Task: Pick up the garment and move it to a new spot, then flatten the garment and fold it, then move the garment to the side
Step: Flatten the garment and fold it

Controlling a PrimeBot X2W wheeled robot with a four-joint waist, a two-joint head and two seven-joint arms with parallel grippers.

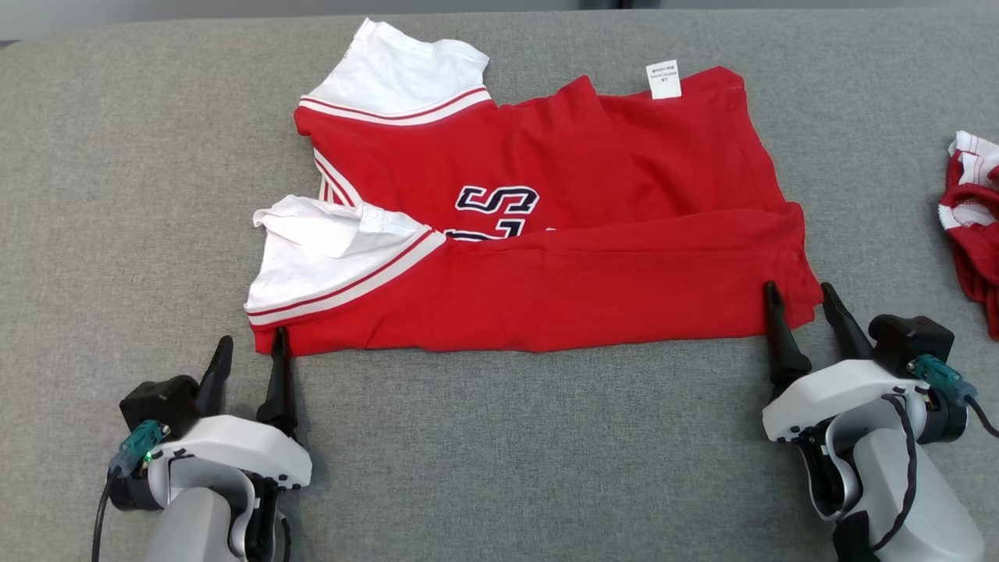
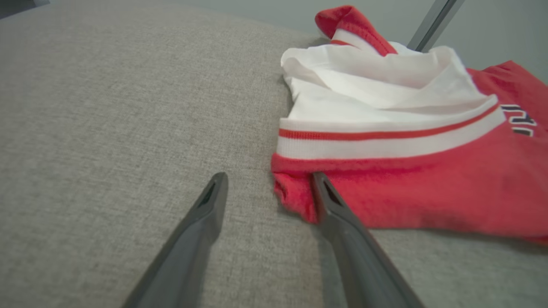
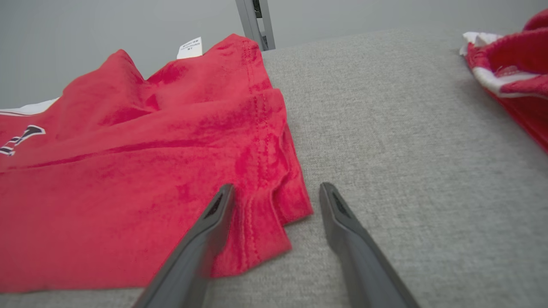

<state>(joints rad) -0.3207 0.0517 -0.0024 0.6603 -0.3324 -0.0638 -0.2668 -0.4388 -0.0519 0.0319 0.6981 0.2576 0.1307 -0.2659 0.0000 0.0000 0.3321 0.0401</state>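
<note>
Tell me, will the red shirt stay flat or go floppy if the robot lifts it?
Probably floppy: the red shirt already lies in soft folds, so it would likely droop. It looks thin, so likely light. Pushed on the fuzzy grey cover, it may bunch up rather than slide.

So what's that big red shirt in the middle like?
The red shirt is soft-looking knit with white sleeves edged in red-and-white stripes, dark letters on the chest and a white label at its hem. It lies on the grey cloth surface, near edge folded over the middle, a bit wrinkled. The left gripper and right gripper stand at its near corners, jaws open, holding nothing.
</note>
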